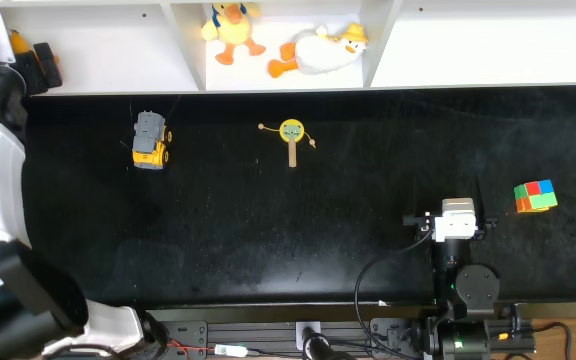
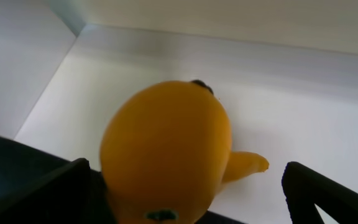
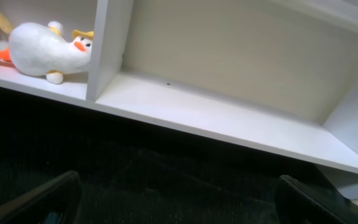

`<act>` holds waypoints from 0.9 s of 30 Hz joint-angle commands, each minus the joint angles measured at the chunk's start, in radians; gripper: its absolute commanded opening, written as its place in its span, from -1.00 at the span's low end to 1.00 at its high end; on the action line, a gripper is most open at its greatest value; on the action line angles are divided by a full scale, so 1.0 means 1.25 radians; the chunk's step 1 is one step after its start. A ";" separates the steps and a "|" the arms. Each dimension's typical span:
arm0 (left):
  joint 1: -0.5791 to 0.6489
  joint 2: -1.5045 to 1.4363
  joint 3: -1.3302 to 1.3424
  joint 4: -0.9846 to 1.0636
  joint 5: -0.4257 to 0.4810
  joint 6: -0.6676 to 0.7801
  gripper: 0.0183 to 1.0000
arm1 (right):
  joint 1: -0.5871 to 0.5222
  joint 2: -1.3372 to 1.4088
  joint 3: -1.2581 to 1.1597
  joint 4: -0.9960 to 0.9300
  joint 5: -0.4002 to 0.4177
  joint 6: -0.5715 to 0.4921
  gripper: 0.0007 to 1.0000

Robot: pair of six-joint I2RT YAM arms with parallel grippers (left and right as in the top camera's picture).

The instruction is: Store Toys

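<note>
Orange round toy (image 2: 166,149) is inside the shelf's (image 1: 468,50) left compartment, between the fingers of my left tool (image 2: 185,167). It has a small dark spot on top and a little orange nub sticking out one side. The left tool is spread open: one finger (image 2: 48,186) sits right against the toy's side, while the other finger (image 2: 328,193) stands apart from it with white shelf floor showing in the gap. I can't tell whether the toy rests on the shelf floor or hangs just above it.

In the shelf's middle compartment a yellow plush duck (image 1: 233,28) sits upright, and a white plush duck (image 1: 320,50) lies on its side just beside it, next to the divider toward the right compartment.

On the black table (image 1: 268,240) in front of the shelf:
- A yellow toy truck (image 1: 149,140) is near the shelf edge, below the left compartment.
- A small yellow rattle drum (image 1: 291,133) with a wooden handle is below the middle compartment.
- A multicoloured cube (image 1: 535,196) is below the right compartment, farther out from the shelf.

My right tool (image 3: 179,186) hovers over the table facing the shelf's right compartment. Its fingers are wide apart and hold nothing. It is well back from the shelf edge, with the cube off to its side.
</note>
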 commanded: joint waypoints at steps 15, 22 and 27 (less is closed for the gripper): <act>0.007 -0.379 -0.368 0.002 0.007 -0.044 0.99 | -0.002 -0.006 -0.010 0.003 0.005 0.000 0.99; -0.124 -0.458 -0.526 -0.043 0.013 -0.073 0.99 | -0.002 -0.006 -0.010 0.003 0.005 0.000 0.99; -0.226 -0.392 -0.529 -0.020 0.009 -0.072 1.00 | -0.002 -0.006 -0.010 0.003 0.005 0.000 0.99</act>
